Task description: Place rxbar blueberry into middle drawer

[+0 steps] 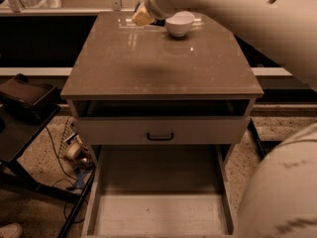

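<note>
My gripper (140, 18) hangs over the back edge of the brown cabinet top (158, 58), just left of a white bowl (179, 23). Its pale yellowish tip shows, and my arm reaches in from the upper right. The rxbar blueberry does not show on the cabinet top or in the drawer. I cannot tell whether it is at the gripper. The middle drawer (158, 207) is pulled out wide at the bottom of the view, with low side walls and a bare floor.
A shut drawer front with a small black handle (160, 136) sits above the open drawer. A black stand (25, 103) and cables (74, 155) are on the floor to the left. My robot body (282, 192) fills the lower right.
</note>
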Available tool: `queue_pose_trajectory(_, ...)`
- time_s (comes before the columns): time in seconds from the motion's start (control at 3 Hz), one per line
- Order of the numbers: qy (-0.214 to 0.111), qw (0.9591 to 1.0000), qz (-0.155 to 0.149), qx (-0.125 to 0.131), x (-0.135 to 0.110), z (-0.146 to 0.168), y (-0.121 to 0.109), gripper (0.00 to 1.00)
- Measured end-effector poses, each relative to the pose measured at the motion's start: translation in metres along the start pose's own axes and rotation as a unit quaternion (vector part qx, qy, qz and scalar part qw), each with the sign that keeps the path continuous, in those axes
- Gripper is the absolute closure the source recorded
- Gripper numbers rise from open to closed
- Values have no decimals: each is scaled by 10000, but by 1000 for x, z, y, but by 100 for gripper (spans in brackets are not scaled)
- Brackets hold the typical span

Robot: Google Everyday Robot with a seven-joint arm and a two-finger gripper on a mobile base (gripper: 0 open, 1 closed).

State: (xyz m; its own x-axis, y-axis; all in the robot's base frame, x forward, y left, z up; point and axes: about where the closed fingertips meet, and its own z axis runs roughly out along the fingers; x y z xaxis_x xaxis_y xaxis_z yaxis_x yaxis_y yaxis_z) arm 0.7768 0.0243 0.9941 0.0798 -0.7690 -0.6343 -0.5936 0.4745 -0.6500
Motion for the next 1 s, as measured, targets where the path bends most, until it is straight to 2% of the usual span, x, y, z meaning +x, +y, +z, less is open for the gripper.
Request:
queue_pose_trajectory(0.33,42,9998,150,-99,10,-8,12,100)
queue_pose_trajectory(0.67,44,9974,676,-253,29,-45,37,100)
queue_pose_trajectory(1.0,-12,9926,1130,-451,51,-113,79,100)
